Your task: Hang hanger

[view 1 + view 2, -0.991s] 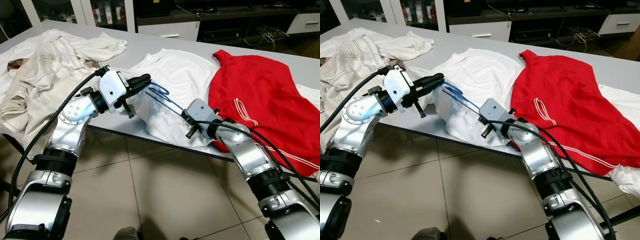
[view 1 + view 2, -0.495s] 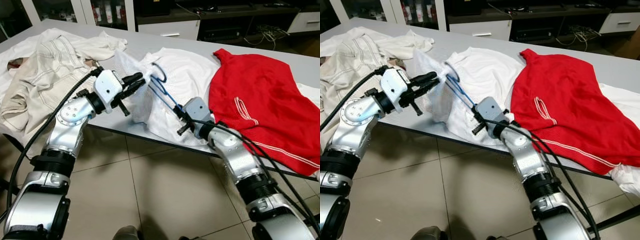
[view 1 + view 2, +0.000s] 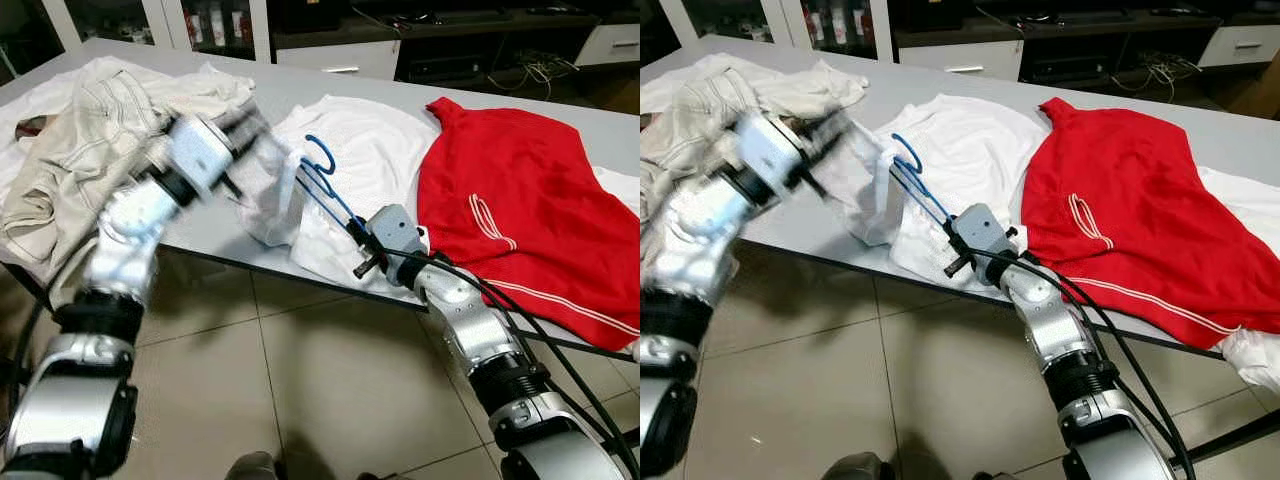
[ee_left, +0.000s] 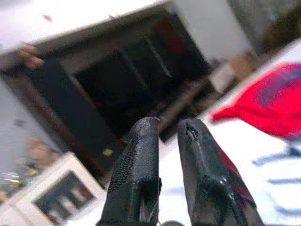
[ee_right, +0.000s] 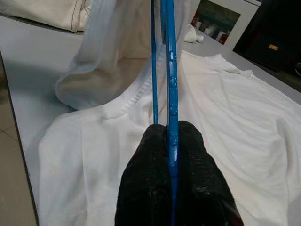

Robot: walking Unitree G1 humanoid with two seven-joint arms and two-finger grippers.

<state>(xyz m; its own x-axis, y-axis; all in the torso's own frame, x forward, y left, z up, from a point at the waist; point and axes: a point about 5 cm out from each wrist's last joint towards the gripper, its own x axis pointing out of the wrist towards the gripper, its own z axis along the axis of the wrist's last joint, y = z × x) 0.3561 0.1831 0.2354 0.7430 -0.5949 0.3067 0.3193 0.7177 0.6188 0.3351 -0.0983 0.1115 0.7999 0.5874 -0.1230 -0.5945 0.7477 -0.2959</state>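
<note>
Two grippers work at the near edge of the bench [image 3: 600, 125]. Your right gripper [image 5: 170, 134] has its jaws clamped on the blue hanger [image 3: 322, 178], which slants up from the jaws over the near edge, its hook uppermost above the white shirt [image 3: 370, 150]. The right wrist view shows the hanger's thin frame pinched edge-on between the black fingers [image 5: 146, 188], with shirt fabric hanging behind its far end.

Your left gripper [image 4: 165, 129] appears blurred in the eye views, raised beside a lifted fold of the white shirt near the bench's near edge. Its jaws stand narrow, a slim gap between the fingertips; they pinch no cloth.

Step in hand, by judgement: the hanger is being threaded into the white shirt, so hanging proper has not begun. The next move calls for you to keep the right grip firm and steady while the left gripper draws the fabric over the hanger's shoulder, with the hook kept free of cloth.

A red garment [image 3: 520, 200] lies toward the bench's right end, and beige clothing [image 3: 70, 150] is heaped at the left end.
</note>
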